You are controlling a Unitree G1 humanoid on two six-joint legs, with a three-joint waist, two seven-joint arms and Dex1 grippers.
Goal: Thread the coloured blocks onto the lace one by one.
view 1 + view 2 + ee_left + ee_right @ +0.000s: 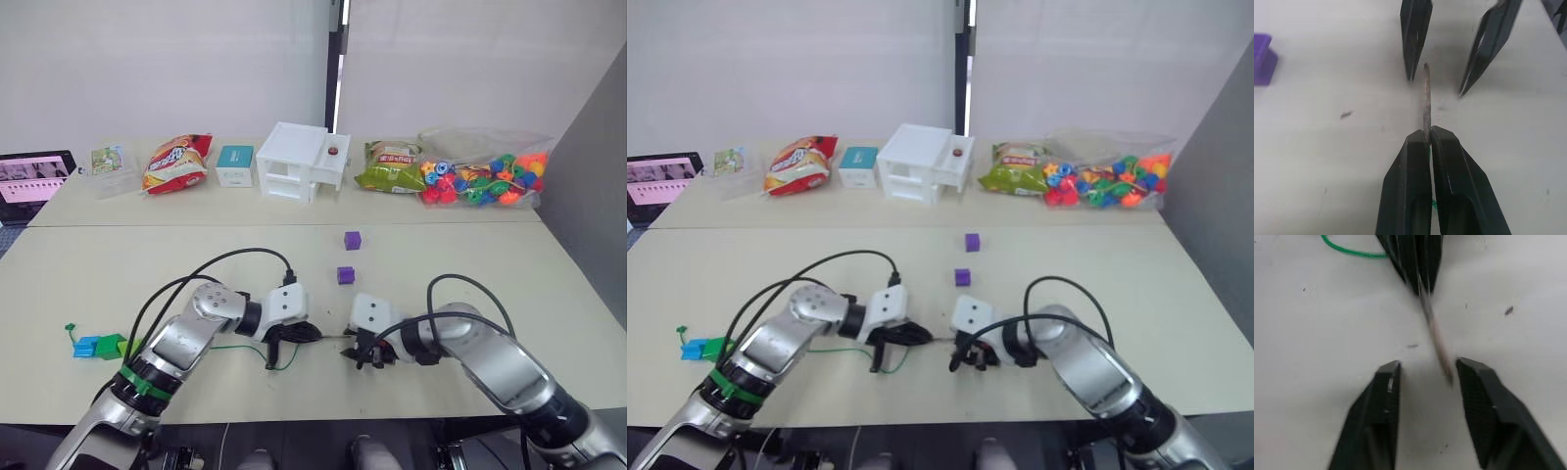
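Your left gripper (1428,139) is clenched on the lace (1425,105), pinching it just behind the stiff pale tip, which pokes forward over the desk (118,284). Your right gripper (1424,368) faces it head-on, released, its two fingers spread with the tip reaching in between them, closer to one finger than the other. Behind the left gripper the green cord loops across the desk toward your left.

At the desk's near left edge you have three blocks bunched together: a blue block (86,346), a dark green block (109,345) touching it, and a light green block (130,347) partly hidden by the left arm. A knotted green end (71,329) lies just beside them. Two purple blocks sit loose ahead of the grippers: the nearer purple block (345,275) and the farther purple block (353,240), well apart from the lace tip.

Along the far side, a clear plastic bag (485,176) holds many rounded multicoloured beads. A white box (299,162), a small teal box (235,164), a red snack bag (176,164) and a green snack bag (390,166) stand beside it.
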